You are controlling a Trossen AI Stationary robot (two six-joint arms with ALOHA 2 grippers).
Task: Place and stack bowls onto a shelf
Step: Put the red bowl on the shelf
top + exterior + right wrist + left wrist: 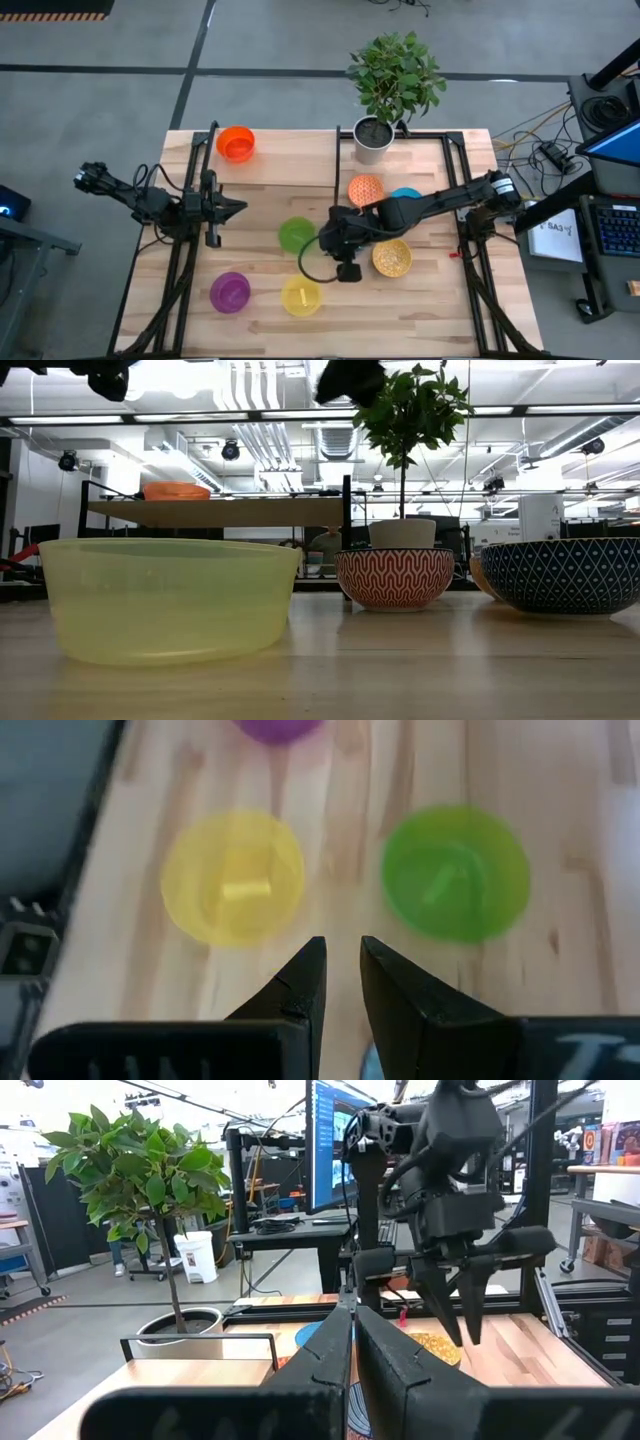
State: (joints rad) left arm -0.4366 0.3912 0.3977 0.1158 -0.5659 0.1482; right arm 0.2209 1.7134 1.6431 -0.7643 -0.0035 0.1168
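The red-orange bowl [236,143] [175,490] stands on the shelf [220,512]. On the table stand the green [296,235] [455,872], yellow [301,296] [233,877], purple [230,292], patterned orange [366,189] [394,578] and speckled yellow [391,257] bowls. The light blue bowl [407,193] is half hidden by the right arm. A blue-patterned bowl [565,575] shows in the low view. My right gripper [336,240] [342,960] hangs open, pointing down, just right of the green and yellow bowls. My left gripper [238,208] [350,1315] waits shut, left of the green bowl.
A white plant pot [373,140] with a leafy plant stands at the table's far edge beside the shelf. Black frame rails [470,250] run along both table sides. A loose black cable [305,265] loops below my right wrist, between the green and yellow bowls.
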